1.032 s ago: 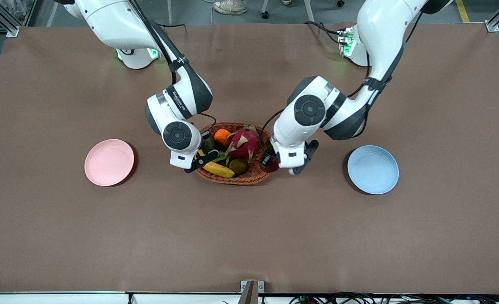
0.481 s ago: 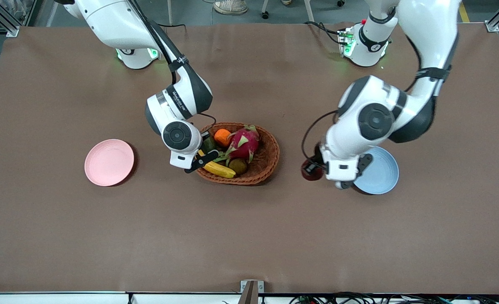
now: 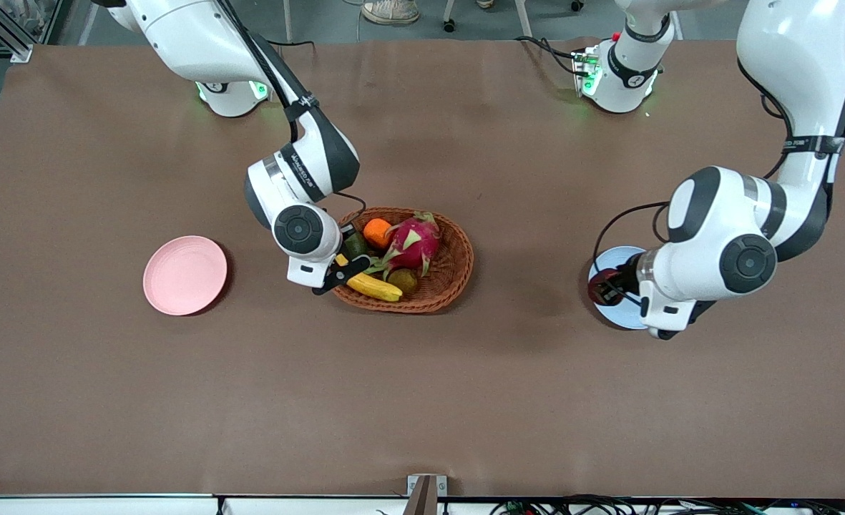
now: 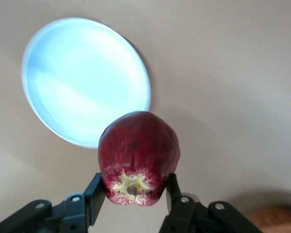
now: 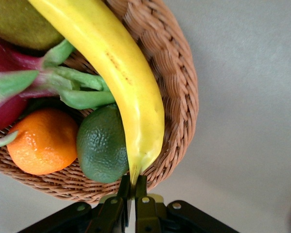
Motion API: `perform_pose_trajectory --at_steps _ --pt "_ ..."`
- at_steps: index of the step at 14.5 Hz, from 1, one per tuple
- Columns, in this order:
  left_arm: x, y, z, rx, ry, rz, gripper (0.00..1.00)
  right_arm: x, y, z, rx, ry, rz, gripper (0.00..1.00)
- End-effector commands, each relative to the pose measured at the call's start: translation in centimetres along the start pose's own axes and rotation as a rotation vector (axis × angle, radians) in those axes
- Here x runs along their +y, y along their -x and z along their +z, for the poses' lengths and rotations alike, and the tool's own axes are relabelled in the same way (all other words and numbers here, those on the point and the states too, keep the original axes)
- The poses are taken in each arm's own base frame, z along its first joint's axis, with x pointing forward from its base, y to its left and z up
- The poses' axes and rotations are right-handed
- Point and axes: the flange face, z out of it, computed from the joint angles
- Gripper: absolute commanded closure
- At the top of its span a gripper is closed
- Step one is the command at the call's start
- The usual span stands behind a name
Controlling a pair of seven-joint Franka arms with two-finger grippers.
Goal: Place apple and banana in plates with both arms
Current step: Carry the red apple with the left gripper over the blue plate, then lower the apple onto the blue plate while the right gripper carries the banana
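1. The basket [image 3: 422, 282] sits mid-bench, crowded: an orange [image 3: 376, 232], a dragon fruit [image 3: 413, 242], a green fruit [image 5: 102, 145] and a brown kiwi-like fruit [image 3: 403, 280] all lie close around the banana [image 3: 373, 287].
2. The right gripper [image 3: 336, 272] is closed on the banana's stem tip at the basket rim toward the right arm's end (the rest of the banana lies across the basket's contents).
3. The left gripper [image 3: 619, 286] clamps the apple [image 3: 600, 287] by its sides, over the edge of the blue plate [image 3: 612, 259]; the arm's wrist covers much of that plate in the front view.
4. The pink plate [image 3: 184, 275] lies on the bench toward the right arm's end, well apart from the basket.
5. The lettering on the arms' wrists is too small to read.
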Motion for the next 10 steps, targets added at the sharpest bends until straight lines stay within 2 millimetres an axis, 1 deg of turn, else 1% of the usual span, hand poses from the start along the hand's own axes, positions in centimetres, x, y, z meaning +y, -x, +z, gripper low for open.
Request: perform_pose_trajectory --at_steps 1,2,3,4,5,6,7,8,9,10 --pt "-3.3 -1.8 3.2 0.027 -0.010 0.033 0.99 1.4 0.7 -3.1 0.006 -0.019 0.008 0.97" --pt "-4.3 -2.3 4.2 0.024 -0.007 0.050 0.99 2.7 1.4 -4.8 0.015 -0.045 0.043 0.98" --pt "-4.8 -2.5 5.0 0.020 -0.006 0.056 0.99 4.2 2.1 -6.3 0.021 -0.107 0.082 0.98" --pt "-5.0 -2.5 5.6 0.018 -0.006 0.057 0.98 7.6 3.0 -7.2 0.008 -0.185 0.148 0.99" --pt "-5.6 -2.6 6.5 0.006 -0.013 0.054 0.96 11.0 4.0 -7.6 -0.011 -0.241 0.200 0.99" --pt "-5.8 -2.5 7.1 -0.002 -0.020 0.059 0.96 14.1 4.9 -8.1 -0.025 -0.269 0.248 1.00" --pt "-5.8 -2.5 7.3 -0.004 -0.021 0.059 0.95 17.5 6.2 -8.4 -0.042 -0.289 0.292 1.00" --pt "-6.0 -2.7 7.4 -0.005 -0.021 0.065 0.95 20.4 7.3 -8.2 -0.054 -0.301 0.324 1.00" --pt "-6.8 -3.4 7.4 -0.010 -0.018 0.066 0.95 23.2 8.4 -8.0 -0.056 -0.309 0.363 1.00" --pt "-7.4 -4.0 7.9 -0.018 -0.015 0.060 0.94 25.6 9.5 -7.8 -0.063 -0.296 0.395 1.00"
